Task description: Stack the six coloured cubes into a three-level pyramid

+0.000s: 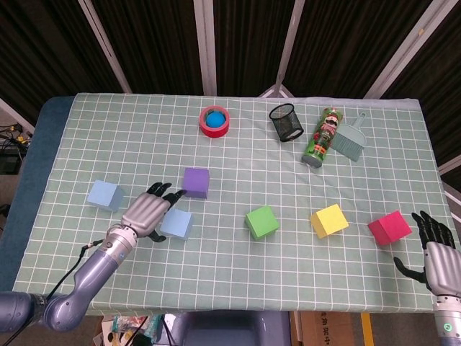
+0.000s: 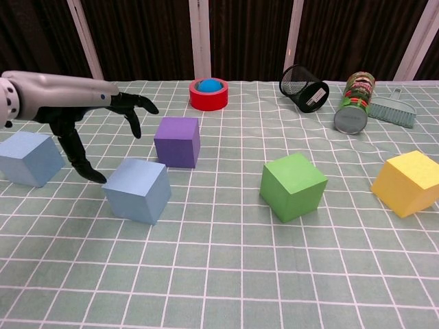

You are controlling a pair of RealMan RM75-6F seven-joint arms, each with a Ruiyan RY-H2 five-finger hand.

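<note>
The left hand (image 1: 148,213) hovers over the tabletop (image 1: 238,155), which is covered in a green checked cloth. Its fingers (image 2: 134,110) are spread wide and hold nothing. The thumb tip reaches down just beside the near light-blue foam cube (image 2: 137,190); I cannot tell if it touches. A second light-blue foam cube (image 2: 29,157) sits further left, apart from the first. The purple foam cube (image 2: 178,141) stands just beyond the fingertips. The green foam cube (image 2: 293,186) sits near the middle, the yellow foam cube (image 2: 410,181) to its right, and the red foam cube (image 1: 390,228) further right again. All six lie singly on the cloth, none stacked.

The right hand (image 1: 434,246) shows at the tabletop's near right corner, fingers apart, empty, near the red cube.

At the far side stand a red tape roll (image 1: 215,120) with a blue ball in it, a tipped black mesh cup (image 1: 286,122), a lying green can (image 1: 321,137) and a small hand brush (image 1: 349,138).
</note>
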